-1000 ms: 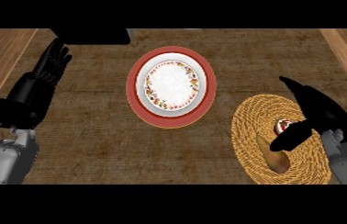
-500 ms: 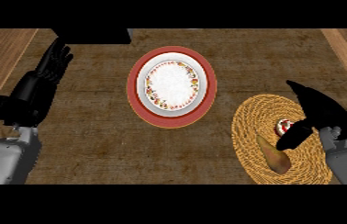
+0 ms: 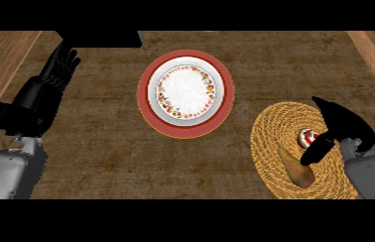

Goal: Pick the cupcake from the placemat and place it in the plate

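Dark wood-grained tabletop (image 3: 95,151), seen steeply from above, wooden strip along the left edge. On the right, black fingers (image 3: 316,151) of the right hand (image 3: 338,129) curled down beside the cupcake (image 3: 308,137) — touching it or just short, impossible to say, and not yet plainly closed round it. Cupcake sitting on the straw-coloured round placemat (image 3: 282,137), toward its right half, partly covered by the hand; only a pale top with red specks visible. Likely light, soft on top, easily smeared or squashed — best taken low round the base from the sides, kept upright. Brownish pear on the mat below the fingers. Well apart to the left, the red-rimmed plate (image 3: 147,94) with a patterned white centre, nothing on it. At far left, the left hand (image 3: 51,82) resting open, fingers straight and up. Dark block at top left cut off, unidentifiable.
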`<control>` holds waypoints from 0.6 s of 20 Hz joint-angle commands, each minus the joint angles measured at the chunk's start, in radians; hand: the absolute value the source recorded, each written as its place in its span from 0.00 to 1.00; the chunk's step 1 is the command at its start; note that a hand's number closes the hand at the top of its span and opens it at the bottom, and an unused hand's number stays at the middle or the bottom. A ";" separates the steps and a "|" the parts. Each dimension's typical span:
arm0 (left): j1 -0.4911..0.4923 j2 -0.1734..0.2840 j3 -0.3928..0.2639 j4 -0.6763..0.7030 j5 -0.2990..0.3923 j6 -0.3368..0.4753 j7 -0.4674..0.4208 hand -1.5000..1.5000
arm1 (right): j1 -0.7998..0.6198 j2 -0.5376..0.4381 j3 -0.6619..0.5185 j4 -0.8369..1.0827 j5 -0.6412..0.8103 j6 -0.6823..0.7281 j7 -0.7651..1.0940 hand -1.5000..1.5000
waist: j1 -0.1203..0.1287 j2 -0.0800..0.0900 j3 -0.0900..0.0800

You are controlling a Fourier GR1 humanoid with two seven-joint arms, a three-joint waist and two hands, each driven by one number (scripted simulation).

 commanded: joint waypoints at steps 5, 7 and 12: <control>0.005 -0.052 0.011 -0.033 -0.047 -0.005 0.016 0.50 | 0.041 0.076 -0.048 0.080 0.059 0.063 -0.036 0.00 | 0.000 0.000 0.000; 0.042 -0.044 0.043 0.006 -0.036 -0.036 -0.039 0.50 | 0.052 0.091 -0.048 0.164 0.105 0.021 -0.108 0.00 | 0.001 0.001 0.000; -0.029 -0.014 0.079 -0.005 -0.009 -0.076 0.038 0.50 | 0.083 0.136 0.007 0.163 0.207 0.009 -0.052 0.00 | 0.000 0.000 0.000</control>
